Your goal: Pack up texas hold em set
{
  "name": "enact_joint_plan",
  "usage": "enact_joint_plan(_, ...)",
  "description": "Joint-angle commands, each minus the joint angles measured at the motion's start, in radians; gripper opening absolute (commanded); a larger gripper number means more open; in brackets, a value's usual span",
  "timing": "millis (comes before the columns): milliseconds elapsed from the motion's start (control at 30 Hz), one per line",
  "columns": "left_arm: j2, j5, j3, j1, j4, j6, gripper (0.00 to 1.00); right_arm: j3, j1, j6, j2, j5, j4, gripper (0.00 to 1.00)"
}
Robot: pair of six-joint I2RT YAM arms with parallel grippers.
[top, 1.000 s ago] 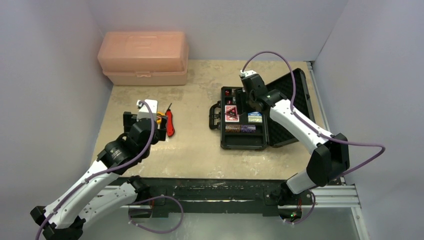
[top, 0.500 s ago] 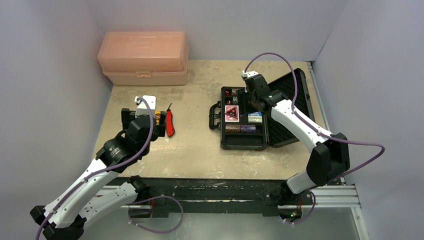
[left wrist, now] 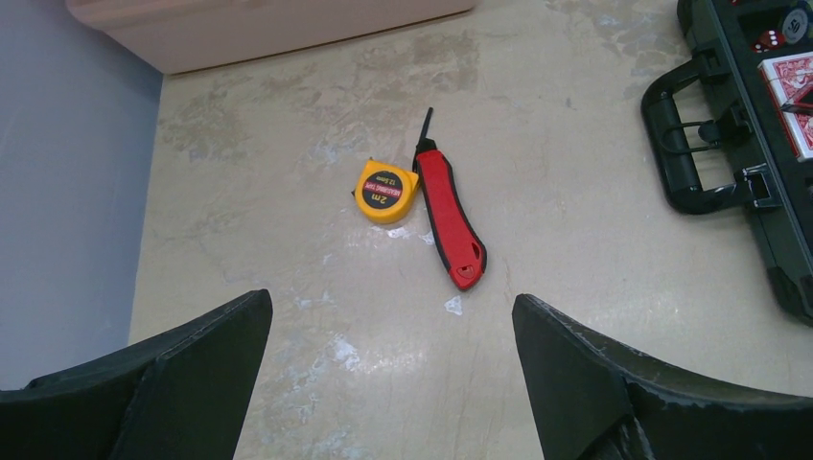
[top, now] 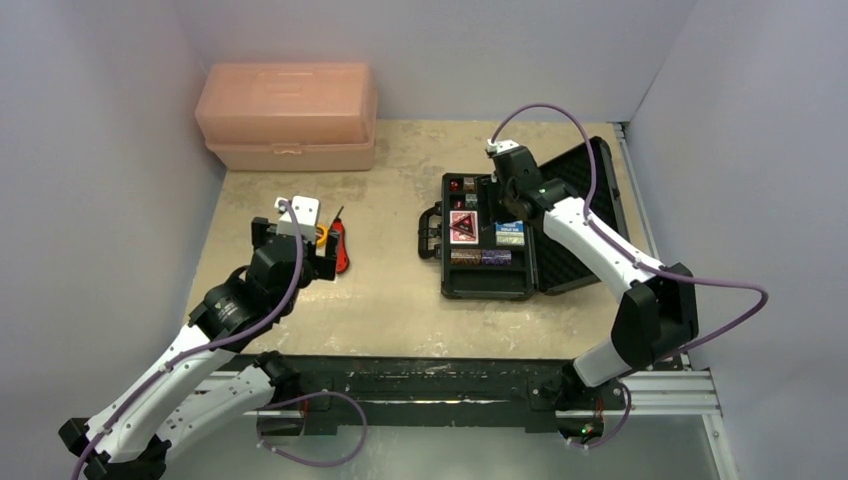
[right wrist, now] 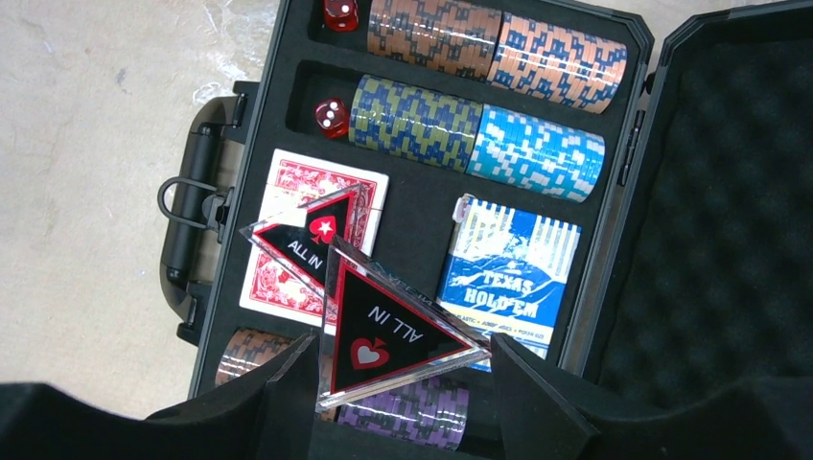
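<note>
The black case (top: 487,288) lies open at the right, its foam lid (top: 582,200) tilted back. Inside are chip stacks (right wrist: 479,134), red dice (right wrist: 331,117), a red deck (right wrist: 288,187) and a blue deck (right wrist: 508,268). One black-red triangular token (right wrist: 292,244) leans on the red deck. My right gripper (right wrist: 403,345) hangs over the case (top: 492,200) and is shut on a second "ALL IN" token (right wrist: 383,331), held by its edges. My left gripper (left wrist: 391,302) is open and empty above the table at the left (top: 292,250).
A red folding knife (left wrist: 449,225) and a yellow tape measure (left wrist: 385,190) lie just ahead of my left gripper. A large peach plastic box (top: 288,115) stands at the back left. The case's handle (left wrist: 676,144) faces left.
My right gripper has barely moved over the case with the token in it. My left gripper has shifted a little forward toward the knife.
</note>
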Motion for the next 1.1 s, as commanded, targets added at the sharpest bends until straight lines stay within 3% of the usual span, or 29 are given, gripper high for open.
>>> enact_joint_plan(0,-0.003,0.024,-0.004,0.004,0.051,0.026,0.96,0.018,-0.009,-0.014,0.016,-0.006,0.037,0.43)
enact_joint_plan(767,0.005,0.056,-0.007,0.004,0.051,0.033,0.94,-0.108,-0.110,-0.001,0.072,-0.010,0.105,0.44)
enact_joint_plan(1067,0.006,0.060,-0.007,0.005,0.050,0.036,0.94,-0.103,-0.120,-0.002,0.111,-0.010,0.131,0.51)
